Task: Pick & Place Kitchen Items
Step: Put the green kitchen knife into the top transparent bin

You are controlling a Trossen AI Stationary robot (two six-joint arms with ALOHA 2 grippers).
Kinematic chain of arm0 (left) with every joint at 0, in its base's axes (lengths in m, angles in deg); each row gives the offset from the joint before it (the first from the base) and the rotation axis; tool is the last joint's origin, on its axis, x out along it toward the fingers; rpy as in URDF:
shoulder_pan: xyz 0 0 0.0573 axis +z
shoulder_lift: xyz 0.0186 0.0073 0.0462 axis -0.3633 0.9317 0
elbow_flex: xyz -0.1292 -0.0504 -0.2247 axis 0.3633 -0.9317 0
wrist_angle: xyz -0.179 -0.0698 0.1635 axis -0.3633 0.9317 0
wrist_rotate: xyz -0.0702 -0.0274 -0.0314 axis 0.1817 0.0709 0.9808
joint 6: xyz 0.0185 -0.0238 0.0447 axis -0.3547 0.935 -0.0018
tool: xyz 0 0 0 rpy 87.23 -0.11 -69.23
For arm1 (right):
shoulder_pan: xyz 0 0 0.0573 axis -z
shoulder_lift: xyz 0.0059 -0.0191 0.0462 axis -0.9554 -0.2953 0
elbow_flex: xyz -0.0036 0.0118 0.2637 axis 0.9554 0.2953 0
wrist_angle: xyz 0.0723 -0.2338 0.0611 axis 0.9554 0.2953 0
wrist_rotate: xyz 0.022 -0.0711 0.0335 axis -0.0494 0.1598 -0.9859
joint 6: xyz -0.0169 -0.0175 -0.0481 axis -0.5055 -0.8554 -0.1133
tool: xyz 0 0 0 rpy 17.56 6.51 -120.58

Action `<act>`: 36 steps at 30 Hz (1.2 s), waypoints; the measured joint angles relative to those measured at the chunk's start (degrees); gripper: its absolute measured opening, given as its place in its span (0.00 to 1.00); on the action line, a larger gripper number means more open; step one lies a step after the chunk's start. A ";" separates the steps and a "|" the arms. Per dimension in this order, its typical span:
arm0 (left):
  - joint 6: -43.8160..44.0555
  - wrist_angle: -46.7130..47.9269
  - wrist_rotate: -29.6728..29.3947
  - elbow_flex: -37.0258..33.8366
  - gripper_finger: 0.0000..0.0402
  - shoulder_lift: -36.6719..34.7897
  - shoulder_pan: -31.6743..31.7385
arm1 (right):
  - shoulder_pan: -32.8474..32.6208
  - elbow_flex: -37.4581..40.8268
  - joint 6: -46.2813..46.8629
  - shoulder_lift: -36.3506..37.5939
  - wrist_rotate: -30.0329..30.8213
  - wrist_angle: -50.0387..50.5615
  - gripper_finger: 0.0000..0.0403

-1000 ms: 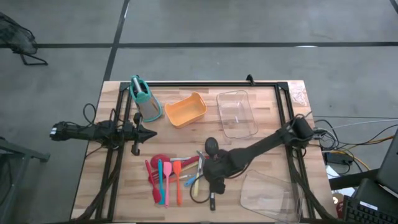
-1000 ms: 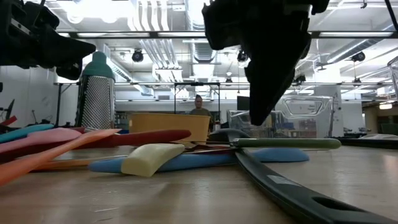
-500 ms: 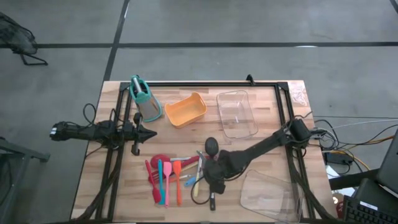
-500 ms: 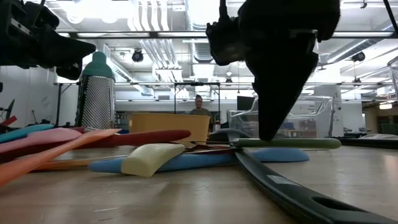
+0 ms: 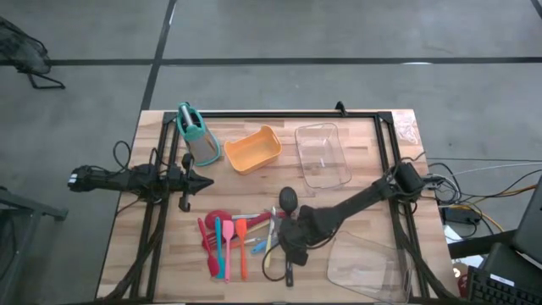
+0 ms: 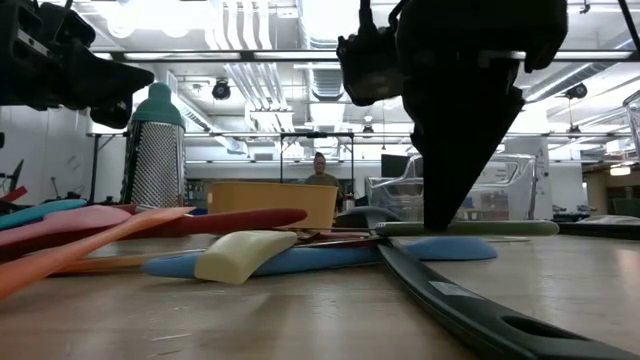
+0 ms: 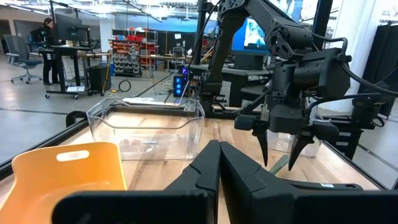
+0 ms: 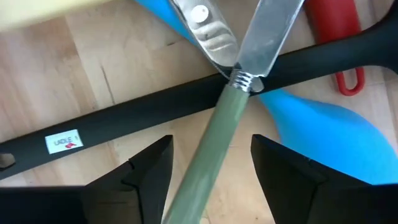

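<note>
I had the right end effector (image 8: 210,163) spread open, straddling the green-handled knife (image 8: 211,134) lying across the black ladle (image 5: 288,222) mid-bench. Bare wood lay open toward the near edge. My left end effector (image 5: 206,182), closed, waited at the left side.

Overhead, table-level and two wrist cameras, sharing the table (image 5: 161,263).

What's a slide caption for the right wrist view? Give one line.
Open right gripper straddles a green-handled utensil lying across the black ladle.
</note>
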 joint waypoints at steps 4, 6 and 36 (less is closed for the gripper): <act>0.00 0.00 0.00 0.00 0.03 0.00 0.00 | -0.28 0.02 0.00 -0.09 0.03 -0.56 0.50; 0.00 0.00 0.00 -0.01 0.03 0.00 -0.01 | -0.33 0.02 -0.01 -0.70 0.08 -0.71 0.49; 0.00 0.00 0.01 0.01 0.03 0.00 -0.01 | -0.43 0.11 -0.79 -1.33 -0.04 -0.62 0.15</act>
